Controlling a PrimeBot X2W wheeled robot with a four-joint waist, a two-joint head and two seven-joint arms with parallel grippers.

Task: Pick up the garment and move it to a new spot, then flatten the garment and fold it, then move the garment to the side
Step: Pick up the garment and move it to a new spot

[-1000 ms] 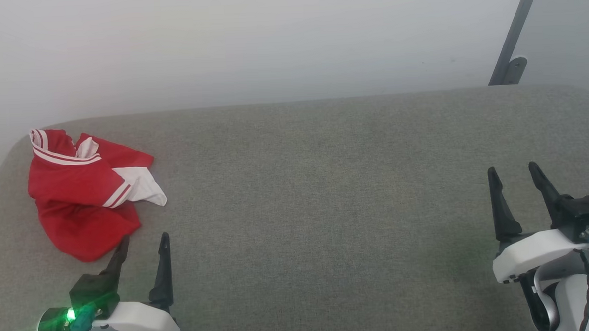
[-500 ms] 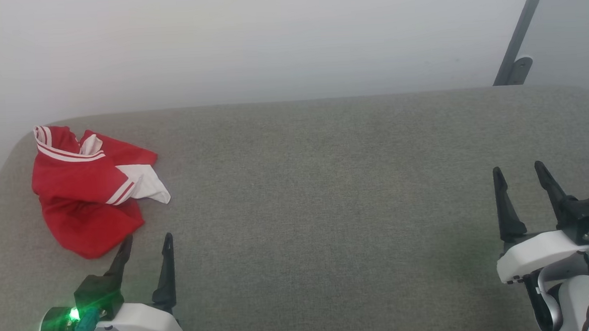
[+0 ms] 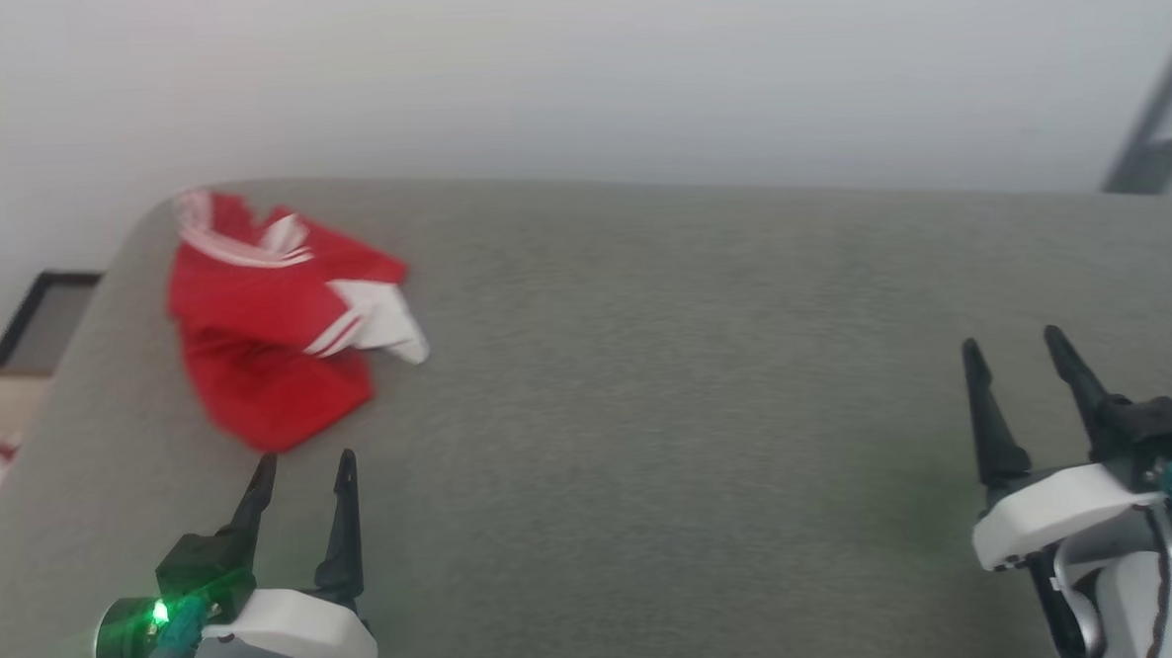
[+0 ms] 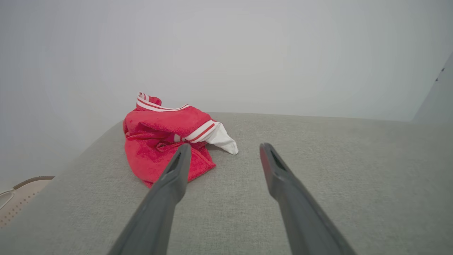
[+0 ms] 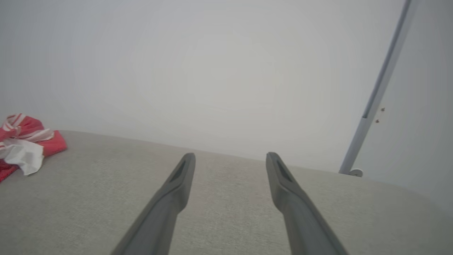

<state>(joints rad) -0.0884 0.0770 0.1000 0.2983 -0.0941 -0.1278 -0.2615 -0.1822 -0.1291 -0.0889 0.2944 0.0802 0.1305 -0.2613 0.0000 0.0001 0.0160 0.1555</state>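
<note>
One garment (image 3: 260,333) near left hand (image 3: 307,462) | grey cushion (image 3: 698,413) | pole (image 5: 380,88) behind

Grey fabric cushion (image 3: 698,413) against pale wall (image 3: 574,62); slanted grey pole (image 5: 383,71) at right; beige object (image 4: 24,198) at left

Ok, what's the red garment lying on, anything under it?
The garment lies crumpled on the grey padded surface, near its left corner. Anything beneath its folds is covered.

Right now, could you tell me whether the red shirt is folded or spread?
Neither: the garment lies crumpled in a heap, one white sleeve end poking out.
</note>
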